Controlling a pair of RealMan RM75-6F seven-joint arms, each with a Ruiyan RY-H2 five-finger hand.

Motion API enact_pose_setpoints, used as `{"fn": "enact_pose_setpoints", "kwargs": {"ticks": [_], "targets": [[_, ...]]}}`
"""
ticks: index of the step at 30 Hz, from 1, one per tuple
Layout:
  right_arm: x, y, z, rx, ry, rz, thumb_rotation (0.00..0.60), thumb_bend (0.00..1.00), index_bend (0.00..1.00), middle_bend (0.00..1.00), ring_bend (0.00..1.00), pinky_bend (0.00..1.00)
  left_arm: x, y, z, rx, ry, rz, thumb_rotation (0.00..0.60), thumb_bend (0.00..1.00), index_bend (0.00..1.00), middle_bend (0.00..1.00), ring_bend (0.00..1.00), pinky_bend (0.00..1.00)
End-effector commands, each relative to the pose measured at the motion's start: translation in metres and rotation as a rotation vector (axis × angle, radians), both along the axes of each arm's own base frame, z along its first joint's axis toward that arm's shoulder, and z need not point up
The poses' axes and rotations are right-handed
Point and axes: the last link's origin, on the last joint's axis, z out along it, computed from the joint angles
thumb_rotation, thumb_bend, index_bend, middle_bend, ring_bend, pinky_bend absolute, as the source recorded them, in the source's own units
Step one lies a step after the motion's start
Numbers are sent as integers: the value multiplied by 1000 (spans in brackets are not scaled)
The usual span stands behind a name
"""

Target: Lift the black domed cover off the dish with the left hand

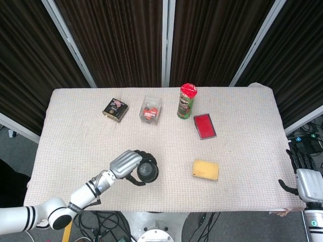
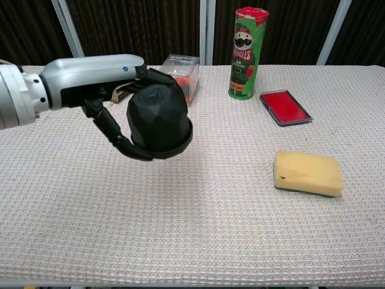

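My left hand (image 2: 129,114) is held out over the table, forearm running back to my left, dark fingers (image 2: 111,129) curled around the black cover (image 2: 158,117) and holding it up in the air. My right hand (image 1: 307,184) hangs well off to my right, fingers pointing forward and holding nothing.
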Motion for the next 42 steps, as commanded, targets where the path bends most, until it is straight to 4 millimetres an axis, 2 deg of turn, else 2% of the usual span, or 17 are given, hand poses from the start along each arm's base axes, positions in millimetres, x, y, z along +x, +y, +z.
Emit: {"fn": "enact_pose_setpoints", "kwargs": {"ticks": [1,4,6,8,11,15,16,17,19,23,30,36,42], "targets": [[0,0,0,-1,0,0,600,135,0,0,0,0,-69,93,21,260,108,305,600,208,487,486,312,326],[0,0,1,-6,-1,0,600,135,0,0,0,0,-92,124,29,330,83,481,600,208,466,486,312,325],[0,1,2,-11,-1,1,600,135,0,0,0,0,-101,130,35,347,55,537,600,208,456,486,312,325],[0,0,3,-13,-2,1,600,135,0,0,0,0,-101,125,34,338,53,520,600,208,453,486,311,325],[0,0,1,-6,-2,2,600,135,0,0,0,0,-88,96,23,257,49,433,600,207,459,486,311,325],[1,1,0,-3,0,11,600,135,0,0,0,0,-62,13,-4,42,15,265,600,207,475,486,311,323],[2,1,0,-6,0,16,600,135,0,0,0,0,-57,-1,-8,14,11,229,600,208,478,486,311,322],[4,1,1,-9,0,22,600,135,0,0,0,0,-54,-14,-13,-7,5,193,600,207,481,486,311,322],[7,2,3,-17,-2,35,600,135,0,0,0,0,-51,-20,-18,-11,3,163,600,207,484,486,311,322],[14,3,8,-38,1,66,600,135,0,0,0,0,-59,2,-20,34,27,206,600,208,485,486,311,322],[30,10,9,-45,14,131,600,135,0,0,0,0,-92,44,-18,77,66,369,600,208,491,486,311,322],[44,14,7,-40,17,175,600,134,0,0,0,0,-102,62,-23,97,57,416,600,208,492,486,312,322],[42,13,6,-36,19,161,600,135,0,0,0,0,-99,65,-39,121,49,389,600,207,492,486,311,322]]}}
